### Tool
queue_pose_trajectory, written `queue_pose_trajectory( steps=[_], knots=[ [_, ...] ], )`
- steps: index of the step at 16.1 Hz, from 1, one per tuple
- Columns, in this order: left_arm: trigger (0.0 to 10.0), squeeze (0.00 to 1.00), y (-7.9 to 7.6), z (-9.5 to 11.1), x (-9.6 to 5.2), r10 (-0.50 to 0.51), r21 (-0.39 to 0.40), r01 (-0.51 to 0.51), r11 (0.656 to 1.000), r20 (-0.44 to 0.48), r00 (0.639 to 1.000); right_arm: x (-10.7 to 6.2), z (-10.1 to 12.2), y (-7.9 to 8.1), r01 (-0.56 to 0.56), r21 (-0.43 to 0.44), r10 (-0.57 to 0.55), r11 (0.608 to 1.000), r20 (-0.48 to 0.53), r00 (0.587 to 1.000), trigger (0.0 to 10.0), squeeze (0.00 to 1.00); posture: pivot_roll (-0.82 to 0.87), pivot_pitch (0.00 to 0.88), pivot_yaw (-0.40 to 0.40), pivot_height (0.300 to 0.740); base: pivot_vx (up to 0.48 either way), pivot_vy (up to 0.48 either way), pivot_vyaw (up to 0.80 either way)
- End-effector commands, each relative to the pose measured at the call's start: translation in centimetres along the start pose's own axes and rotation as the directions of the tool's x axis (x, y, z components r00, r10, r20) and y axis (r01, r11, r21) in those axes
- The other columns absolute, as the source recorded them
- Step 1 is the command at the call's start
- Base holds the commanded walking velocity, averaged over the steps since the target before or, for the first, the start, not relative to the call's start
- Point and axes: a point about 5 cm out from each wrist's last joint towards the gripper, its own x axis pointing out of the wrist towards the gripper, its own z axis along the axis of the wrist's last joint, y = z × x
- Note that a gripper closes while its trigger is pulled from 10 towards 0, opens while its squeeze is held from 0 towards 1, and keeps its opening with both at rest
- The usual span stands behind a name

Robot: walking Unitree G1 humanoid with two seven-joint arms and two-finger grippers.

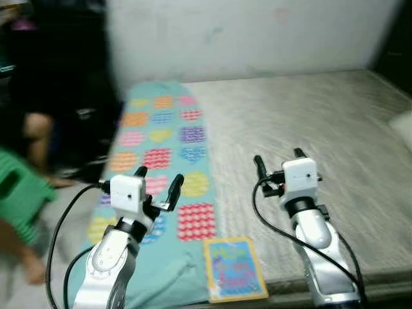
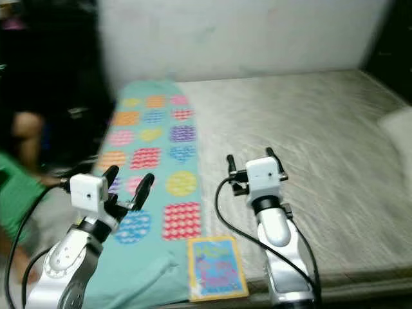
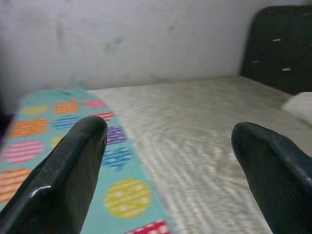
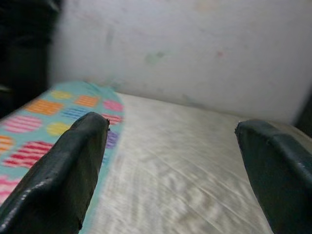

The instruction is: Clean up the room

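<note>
Book (image 1: 234, 268): we take this as the thing to tidy, a judgement only, since the task names no object. It is a thin colourful picture book lying flat at the near edge of the bed (image 1: 335, 129), half on the teal blanket (image 1: 161, 135) with its heart and dot patches, half on the pale mattress cover.

Key relation: the book sits below and between our two arms, closer to the camera than either set of fingertips. Both grippers point away from it, toward the wall (image 1: 257, 32). Its long axis runs roughly along our line of sight, near edge to far edge. The left gripper (image 1: 158, 182) hangs over the blanket just up and left of the book; the right gripper (image 1: 278, 161) is over bare mattress, up and right. The left looks marginally nearer, but it is a close call. Either arm would need to pull back and tip down before reaching.

Jaws: both sets spread wide, nothing between them; the wrist views confirm this.

Hard to read: the head views are motion-blurred and the cover print is not legible. A person (image 1: 22, 187) beside a green stool is at the left edge, cut off and smeared. A pale pillow (image 1: 402, 129) is clipped at the right edge. The dark area at upper left is unresolvable.
</note>
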Motion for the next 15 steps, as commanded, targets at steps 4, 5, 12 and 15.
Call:
queue_pose_trajectory(
  steps=[4,5,12,15],
  knots=[
    [10.0,0.00,0.5,0.1,0.3,0.028,0.002,-0.028,1.000,-0.001,1.000,0.7,0.5,0.3,-0.021,0.007,0.020,1.000,0.024,1.000,10.0,0.00,-0.02,0.000,0.037,0.740,0.000,0.066,0.00],
    [10.0,0.00,0.5,0.2,0.4,0.030,0.003,-0.030,1.000,0.003,1.000,0.9,0.5,0.4,-0.026,0.008,0.026,1.000,0.028,0.999,10.0,0.00,-0.02,0.000,0.033,0.740,0.000,0.382,0.00],
    [10.0,0.00,1.0,1.0,1.6,0.057,-0.004,-0.056,0.998,0.053,0.997,2.3,1.2,0.2,-0.025,-0.002,0.025,1.000,0.066,0.998,10.0,0.00,-0.03,0.000,0.024,0.740,0.000,0.477,0.00],
    [10.0,0.00,1.1,1.1,2.2,0.063,0.000,-0.063,0.998,0.072,0.995,2.8,1.4,-0.1,-0.036,-0.024,0.038,0.999,0.083,0.996,10.0,0.00,-0.05,0.000,0.022,0.740,0.000,0.000,0.00]
  ],
)
